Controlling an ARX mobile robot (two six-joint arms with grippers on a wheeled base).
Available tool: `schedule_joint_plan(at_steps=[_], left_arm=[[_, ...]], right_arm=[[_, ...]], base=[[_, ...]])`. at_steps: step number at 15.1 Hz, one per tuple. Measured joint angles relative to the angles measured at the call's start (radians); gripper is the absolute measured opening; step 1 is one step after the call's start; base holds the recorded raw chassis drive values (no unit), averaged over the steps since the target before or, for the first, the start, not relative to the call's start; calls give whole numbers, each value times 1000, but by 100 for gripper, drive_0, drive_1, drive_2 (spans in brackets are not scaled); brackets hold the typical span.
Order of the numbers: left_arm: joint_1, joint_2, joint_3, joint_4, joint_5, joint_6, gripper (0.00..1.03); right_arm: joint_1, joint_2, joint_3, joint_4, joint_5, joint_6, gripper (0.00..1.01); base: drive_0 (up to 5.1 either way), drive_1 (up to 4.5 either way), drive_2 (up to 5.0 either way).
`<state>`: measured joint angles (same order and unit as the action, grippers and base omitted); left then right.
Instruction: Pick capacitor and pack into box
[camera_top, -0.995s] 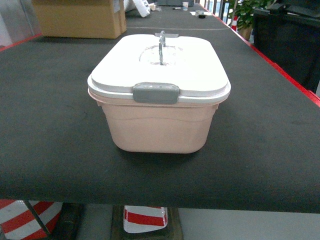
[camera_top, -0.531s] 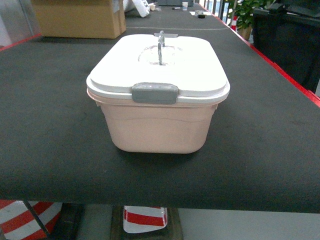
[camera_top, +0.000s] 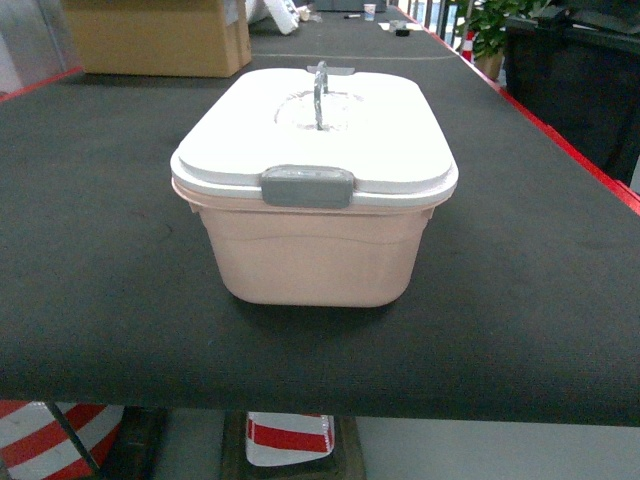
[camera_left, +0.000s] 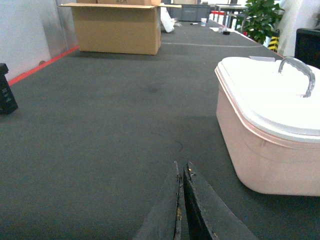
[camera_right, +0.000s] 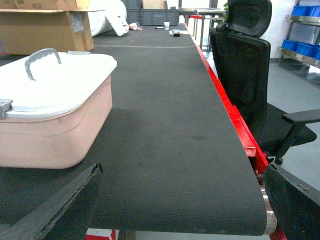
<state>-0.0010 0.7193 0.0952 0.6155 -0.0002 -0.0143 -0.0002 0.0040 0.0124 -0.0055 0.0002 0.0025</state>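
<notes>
You are facing a long black table (camera_top: 100, 250) with the box (camera_top: 315, 255) sitting near its front edge, white lid (camera_top: 330, 130) on and the grey latch (camera_top: 307, 186) down over the near rim. Against the two earlier head views the box sits a touch further left in the picture; since the table stays put there, that looks like the box itself shifting slightly, not the robot or its camera. For the task, you are probably at the very start: the lid would have to come off before anything goes in.

Behind the box stands a brown carton (camera_top: 160, 35), and off the right edge of the table a black office chair (camera_right: 250, 65).

Your left gripper (camera_left: 182, 202) hangs low over bare table beside the box, its fingers pressed together and holding nothing. Your right gripper (camera_right: 185, 200) has its fingers spread wide at the frame corners, also empty.

The capacitor shows in none of the three views, so you will need to find it first.
</notes>
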Motion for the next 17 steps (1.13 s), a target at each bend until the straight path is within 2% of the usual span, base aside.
schedule_joint_plan(at_steps=[5,7,8,17], left_arm=[[0,-82,-30,-54,0,0,2],[0,-157,-48,-109,0,0,2],[0,-165,-78,-52,0,0,2],[0,-446,-82,-342,0,0,2]], right_arm=[[0,0,0,0,0,0,98],[0,0,0,0,0,0,98],[0,0,0,0,0,0,98],[0,0,0,0,0,0,98]], base=[[0,0,0],[0,0,0],[0,0,0],[0,0,0]])
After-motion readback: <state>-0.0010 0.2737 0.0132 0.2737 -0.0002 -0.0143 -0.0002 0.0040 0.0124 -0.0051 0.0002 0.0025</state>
